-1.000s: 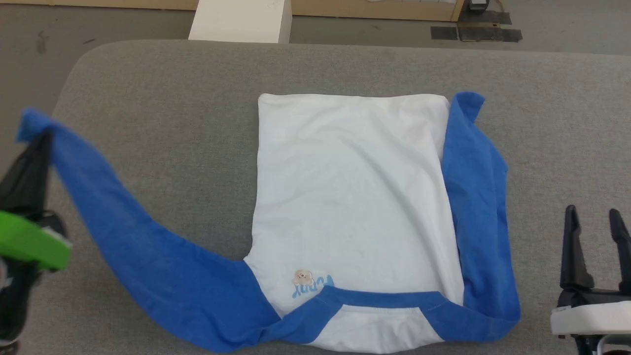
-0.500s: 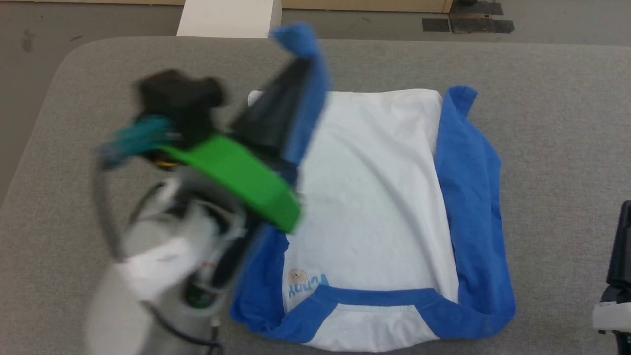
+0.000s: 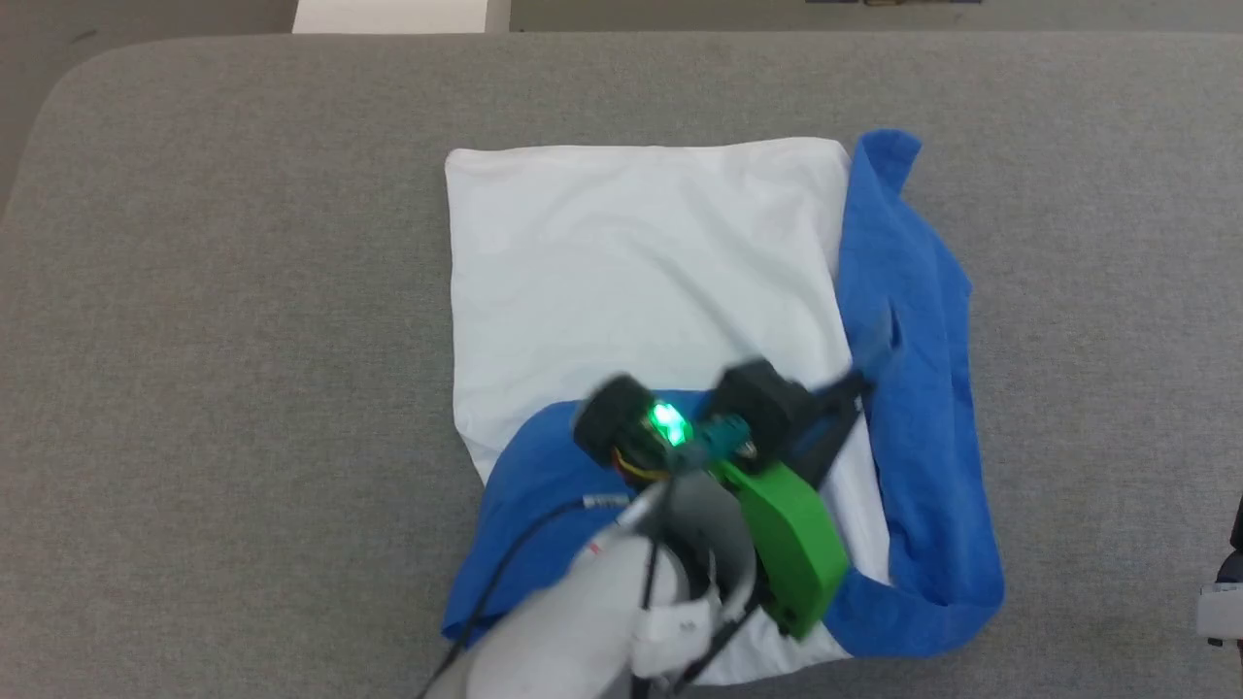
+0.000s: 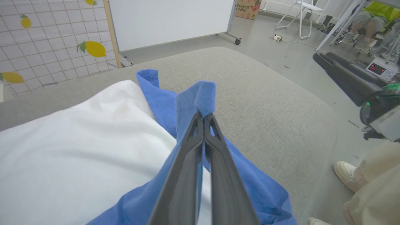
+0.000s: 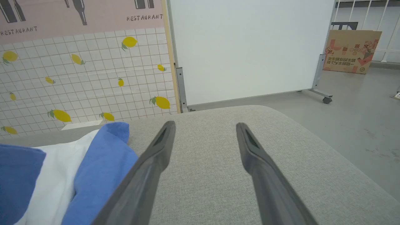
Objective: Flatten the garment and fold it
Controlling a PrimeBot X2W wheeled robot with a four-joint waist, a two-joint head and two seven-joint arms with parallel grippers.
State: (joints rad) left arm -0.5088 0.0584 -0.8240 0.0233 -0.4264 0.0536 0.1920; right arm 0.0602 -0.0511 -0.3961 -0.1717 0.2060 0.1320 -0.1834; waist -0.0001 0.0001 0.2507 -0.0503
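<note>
The garment (image 3: pixel 641 272) lies on the grey table (image 3: pixel 243 291) with its white body (image 3: pixel 621 243) spread flat. That body is below the left gripper's tips and to their left. Its long axis runs away from the robot: the straight hem is at the far end, and the blue-shouldered neck end points back toward the robot, partly hidden under the forearm.

The left gripper (image 4: pixel 204 116) is clenched on the cuff of the left sleeve (image 3: pixel 529 485). A tuft of blue cloth stands up past the pinched tips. The sleeve trails back from the fingers across the near part of the white body, crosswise to the body's long axis.

Just beyond the tips lies the right sleeve (image 3: pixel 913 320), folded in along the body's right edge and running parallel to it.

The right gripper (image 5: pixel 204 125) is well apart to the right, its fingers spread and empty over bare table, with the garment off to their left.

The left arm is clearly the nearer one. The next move looks to depend on lowering the cuff onto the right sleeve. That way the left sleeve would lie flat across the chest and not bunch.
</note>
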